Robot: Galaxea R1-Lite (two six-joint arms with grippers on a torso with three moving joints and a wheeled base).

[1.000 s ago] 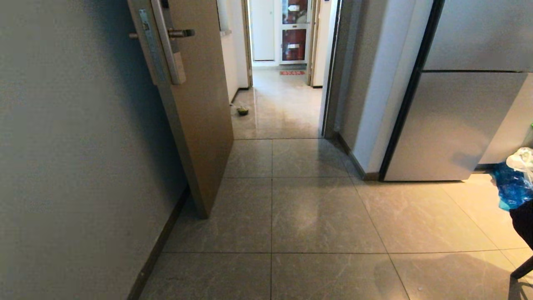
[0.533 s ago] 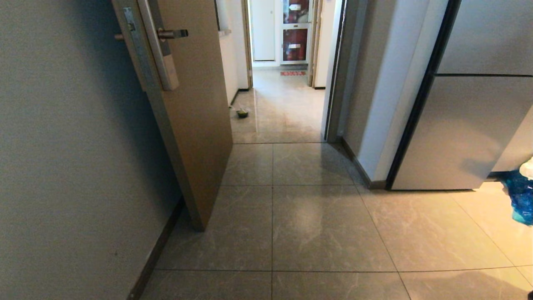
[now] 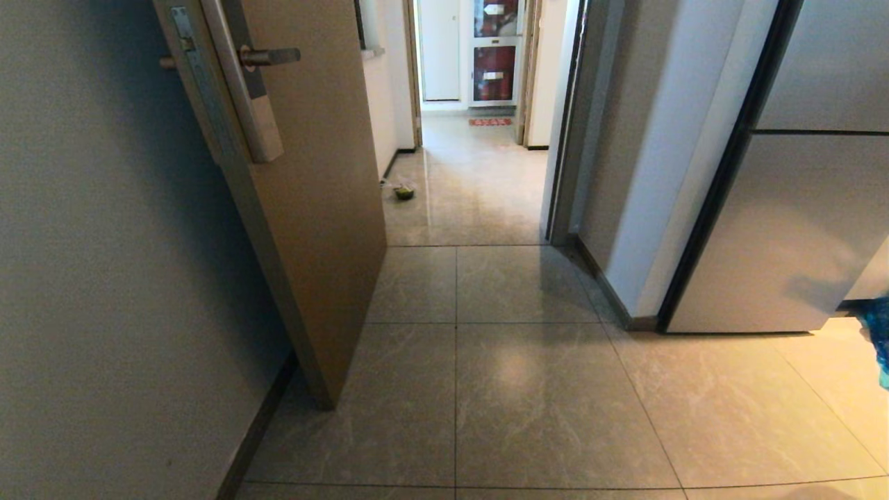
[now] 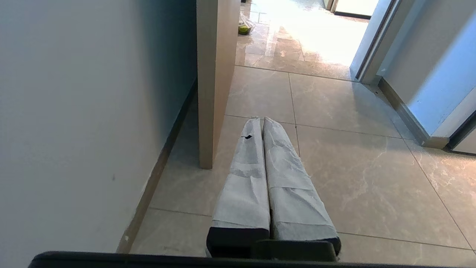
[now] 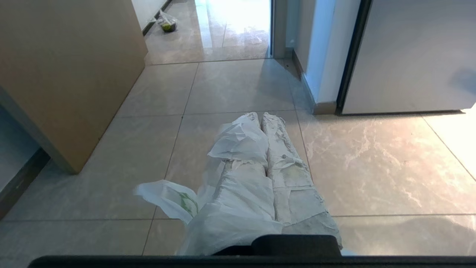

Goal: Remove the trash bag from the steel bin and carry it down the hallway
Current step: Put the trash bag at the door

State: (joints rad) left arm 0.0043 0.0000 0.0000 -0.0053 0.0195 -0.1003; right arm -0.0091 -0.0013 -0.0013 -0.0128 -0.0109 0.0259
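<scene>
Already out of the bin, the trash bag (image 5: pixel 238 178) is riding on the right gripper (image 5: pixel 263 116) while the robot is facing an open doorway, so the carrying step looks to be in hand. Going left to right: a grey wall (image 3: pixel 104 278) is filling the left side, then a brown door (image 3: pixel 312 173) is standing ajar, then the hallway (image 3: pixel 472 180) is stretching away over glossy tiles, with a small green thing (image 3: pixel 404 192) lying by its left baseboard, and a white corner and a grey panel (image 3: pixel 778 229) are closing the right side. The left gripper (image 4: pixel 262 120) is pointing forward, its padded fingers pressed together and holding nothing. The right gripper's fingers are likewise together, clamped on the bag. That bag is looking thin, crumpled and translucent white, draping over the left finger, with a green-printed flap hanging loose to the side. No bin is showing. Next, I judge, the base is needing to steer between door edge and corner without snagging that flap.
</scene>
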